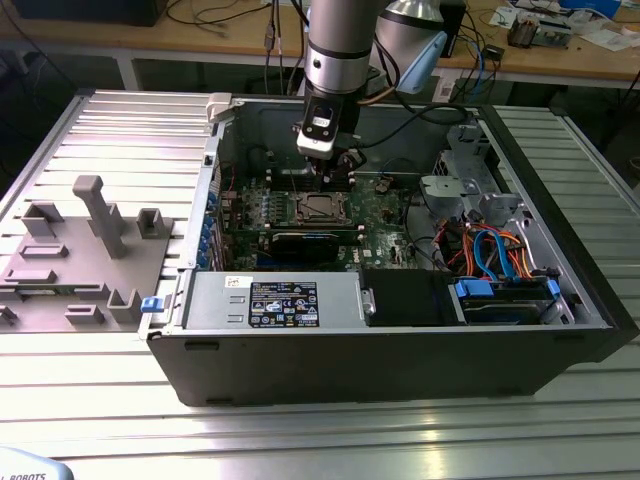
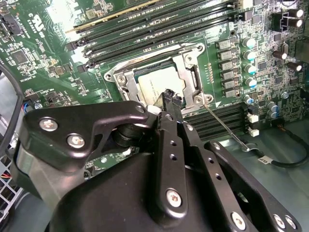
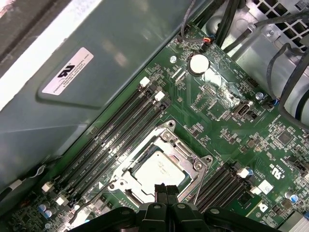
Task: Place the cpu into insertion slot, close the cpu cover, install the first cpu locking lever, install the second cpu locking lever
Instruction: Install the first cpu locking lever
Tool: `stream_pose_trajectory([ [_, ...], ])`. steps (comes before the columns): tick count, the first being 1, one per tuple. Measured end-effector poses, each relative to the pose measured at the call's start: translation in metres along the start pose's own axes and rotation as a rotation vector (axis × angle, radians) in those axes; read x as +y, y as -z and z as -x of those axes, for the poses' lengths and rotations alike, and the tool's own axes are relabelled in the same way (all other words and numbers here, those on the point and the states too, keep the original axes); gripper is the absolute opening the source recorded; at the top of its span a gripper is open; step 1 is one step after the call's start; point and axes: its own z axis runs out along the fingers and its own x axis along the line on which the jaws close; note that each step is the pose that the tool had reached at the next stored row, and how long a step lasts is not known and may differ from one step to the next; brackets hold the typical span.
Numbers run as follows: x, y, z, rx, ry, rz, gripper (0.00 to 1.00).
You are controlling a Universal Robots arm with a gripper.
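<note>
The cpu (image 2: 155, 81) is a dull silver square lying in the insertion slot (image 2: 114, 76) on the green board; it is also in the first wrist view (image 3: 159, 169). The cpu cover (image 2: 186, 71) lies down flat around it, its frame (image 3: 170, 143) edging the chip. My gripper (image 2: 170, 96) hangs just over the socket's edge, fingers pressed together and holding nothing; its tips (image 3: 165, 189) reach over the cpu's rim. A thin silvery locking lever (image 2: 226, 124) sticks out from the socket's corner across the memory slots. In the exterior view my gripper (image 1: 322, 182) sits above the socket (image 1: 318, 207).
Long black memory slots (image 2: 145, 30) run on both sides of the socket. The open case's metal wall (image 1: 213, 190) stands at the exterior view's left; a drive cage and cable bundle (image 1: 490, 245) are at its right. A power supply box (image 1: 275, 300) fills the near side.
</note>
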Motion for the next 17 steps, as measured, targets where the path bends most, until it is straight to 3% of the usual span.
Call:
stream_pose_trajectory([
  [17, 0.0, 0.0, 0.0, -0.0002, 0.018, -0.0002, 0.11],
])
